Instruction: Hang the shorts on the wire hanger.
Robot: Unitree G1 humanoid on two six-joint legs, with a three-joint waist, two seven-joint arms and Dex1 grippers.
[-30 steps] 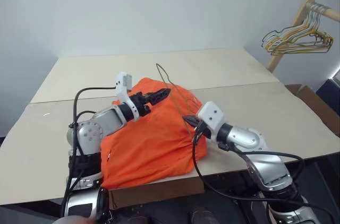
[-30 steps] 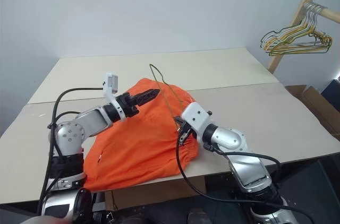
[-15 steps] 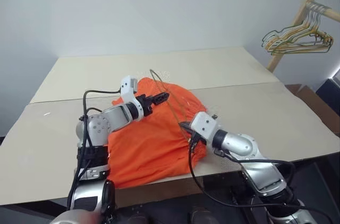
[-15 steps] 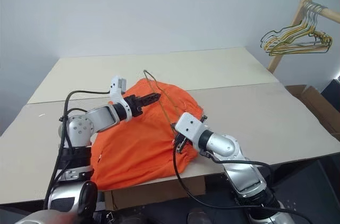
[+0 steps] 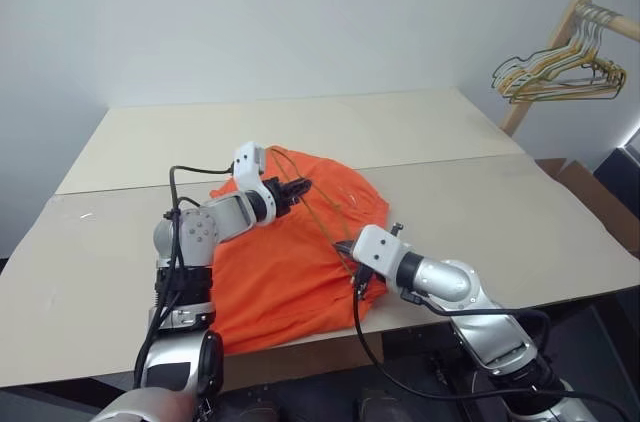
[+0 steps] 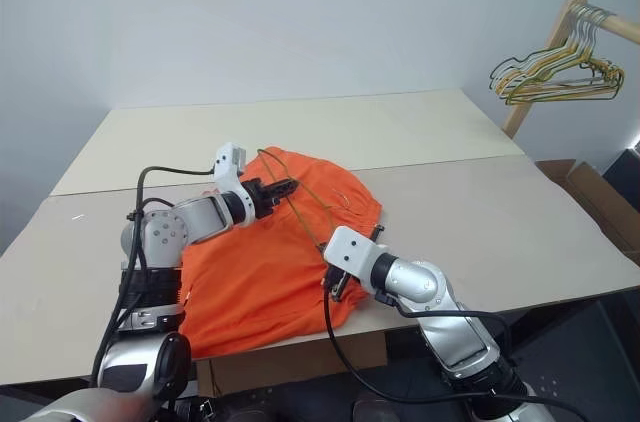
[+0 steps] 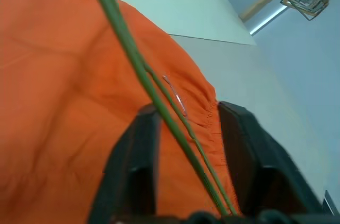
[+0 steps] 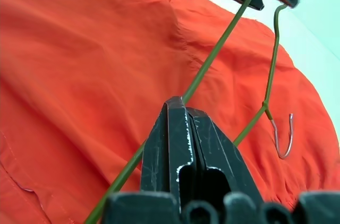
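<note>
Shorts (image 5: pixel 290 242), bright orange, lie flat on the table (image 5: pixel 480 192) with the wire hanger (image 8: pixel 212 59) across them. Right jaws (image 8: pixel 183 123) are clamped shut on its wire; left jaws (image 7: pixel 183 144), at eleven o'clock, straddle it, partly open. Closing them squarely should steady the hanger.

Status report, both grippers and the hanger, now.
Right gripper shut on the wire hanger. Left gripper straddling the wire, not clamped. Shorts flat on table beneath. Nothing in the way.

The shorts (image 5: pixel 290 242) lie on the table (image 5: pixel 120 152), the wire hanger (image 5: pixel 325 210) across them, spare hangers (image 5: pixel 560 72) far right.
</note>
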